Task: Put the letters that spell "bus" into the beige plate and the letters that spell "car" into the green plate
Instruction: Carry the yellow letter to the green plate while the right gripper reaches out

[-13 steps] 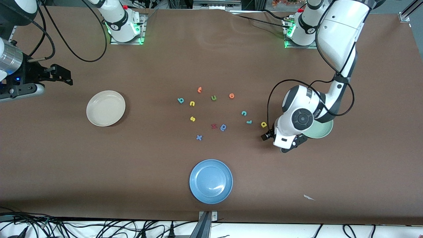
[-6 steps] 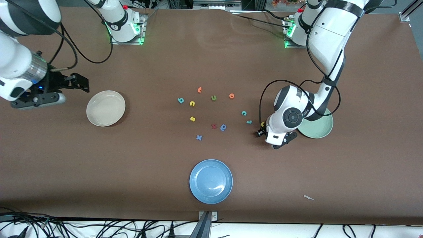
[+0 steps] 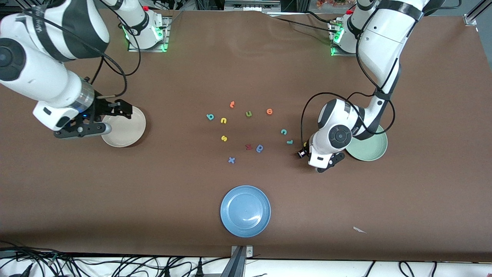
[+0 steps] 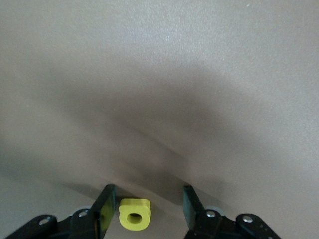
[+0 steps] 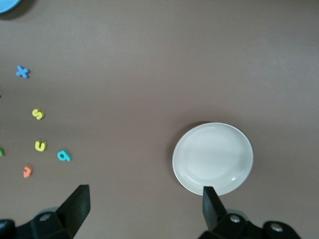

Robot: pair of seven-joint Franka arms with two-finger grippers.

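Three plates: beige plate (image 3: 123, 126) toward the right arm's end of the table (image 3: 246, 69); green plate (image 3: 369, 148) toward the left arm's end, partly covered by the left arm; blue plate (image 3: 245, 211) nearest the front camera.
Left pincer (image 4: 145, 206): down at the table just beside the green plate, fingers (image 4: 105, 205) standing on either side of the yellow "a" (image 4: 134, 214); one finger close against the letter, a gap on the other, so not clamped on it.
Right pincer (image 5: 144, 204): spread wide, holding nothing, over the rim of the beige plate.
"bus" letters: teal "b" (image 3: 210, 116), yellow "u" (image 3: 223, 120) and yellow "s" (image 3: 224, 138) lie on the table near its middle, none in a plate.
"car" letters: teal "c" (image 3: 283, 132) and teal "r" (image 3: 290, 142) lie on the table between the middle cluster and the left pincer.
Other letters: green "u" (image 3: 248, 114), two orange ones (image 3: 231, 104), a red one (image 3: 248, 146), a blue "a"-like letter (image 3: 260, 148), a blue "x" (image 3: 231, 160).
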